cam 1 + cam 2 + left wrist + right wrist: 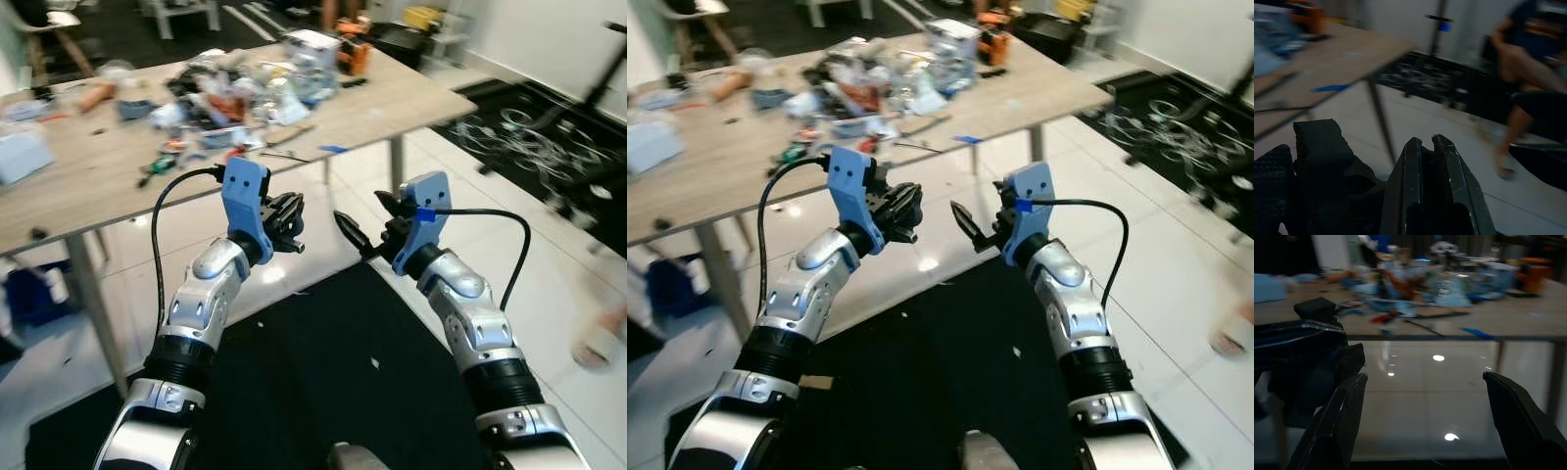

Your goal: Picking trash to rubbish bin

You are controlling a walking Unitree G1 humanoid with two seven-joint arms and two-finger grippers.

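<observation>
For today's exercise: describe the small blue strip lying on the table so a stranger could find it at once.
Start at the long light wooden table and its heap of mixed plastic trash. Follow the table's near edge toward the robot's right to the small flat blue strip. It lies alone on bare wood, apart from the heap.

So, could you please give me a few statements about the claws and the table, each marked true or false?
1. The right claw is open with nothing between its fingers. True.
2. The left claw holds a bottle. False: it is shut and holds nothing.
3. Trash lies piled on the wooden table. True.
4. Both claws rest on the tabletop. False: they are raised in front of the table, above the floor.
</observation>
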